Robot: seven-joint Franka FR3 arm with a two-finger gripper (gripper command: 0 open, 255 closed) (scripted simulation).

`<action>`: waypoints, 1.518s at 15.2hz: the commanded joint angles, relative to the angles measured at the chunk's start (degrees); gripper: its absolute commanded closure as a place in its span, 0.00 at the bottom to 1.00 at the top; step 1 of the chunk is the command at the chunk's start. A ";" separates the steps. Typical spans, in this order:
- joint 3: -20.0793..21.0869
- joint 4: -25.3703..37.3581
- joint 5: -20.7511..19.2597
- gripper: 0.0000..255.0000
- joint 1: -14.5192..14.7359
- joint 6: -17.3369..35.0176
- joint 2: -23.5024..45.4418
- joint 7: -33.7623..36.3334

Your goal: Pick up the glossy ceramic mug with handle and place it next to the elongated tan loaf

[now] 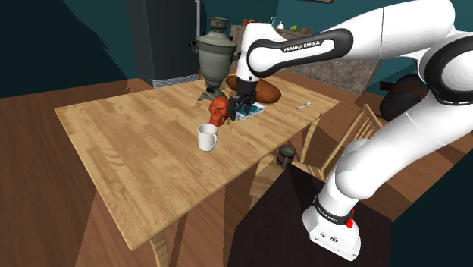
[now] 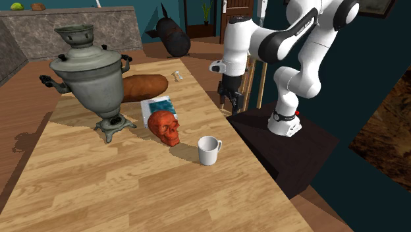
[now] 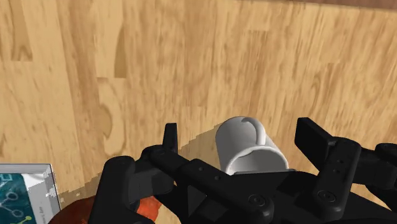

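Overhead, the black gripper (image 3: 240, 130) hangs with fingers spread wide, clasping nothing. Below it, the white mug (image 3: 248, 149) stands upright on the wooden table (image 2: 99, 191), near a red skull (image 2: 164, 127). The tan loaf (image 2: 141, 86) lies farther back, beside a grey samovar (image 2: 92, 76).

A home's dining room: a light wooden table (image 1: 129, 159) bearing a grey metal samovar (image 2: 92, 76), a wooden chair (image 1: 355, 135) beside it, a stone counter (image 2: 66, 29) beyond.

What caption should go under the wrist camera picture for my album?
Open black claw hovers above the white mug standing upright on the wooden table.
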 commanded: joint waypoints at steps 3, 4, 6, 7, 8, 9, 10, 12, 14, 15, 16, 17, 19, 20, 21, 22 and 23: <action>-0.17 4.03 0.52 0.00 0.13 5.14 9.27 -1.25; -0.20 5.25 0.66 0.00 0.16 6.14 11.53 -1.55; -0.23 7.91 0.95 0.00 0.24 7.92 16.06 -2.15; -0.23 9.36 1.10 0.00 0.27 8.70 18.33 -2.45; -0.22 10.87 1.25 0.00 0.29 9.41 20.59 -2.74; -0.20 12.46 1.40 0.00 0.32 10.05 22.86 -3.03; -0.17 14.13 1.54 0.00 0.34 10.61 25.13 -3.32; -0.12 14.77 1.63 0.00 0.37 11.60 26.79 -3.48; -0.08 14.18 1.65 0.00 0.41 13.01 27.61 -3.49; -0.06 13.90 1.66 0.00 0.44 13.72 28.03 -3.49; -0.04 13.64 1.67 0.00 0.46 14.42 28.47 -3.50; -0.03 13.38 1.68 0.00 0.49 15.12 28.91 -3.50; 0.00 13.00 1.70 0.00 0.53 16.22 29.62 -3.51; 0.00 13.01 1.70 0.00 0.53 16.21 29.63 -3.51; 0.00 13.01 1.70 0.00 0.53 16.21 29.64 -3.51; 0.00 13.01 1.70 0.00 0.53 16.21 29.64 -3.51; 0.00 13.01 1.70 0.00 0.53 16.21 29.64 -3.51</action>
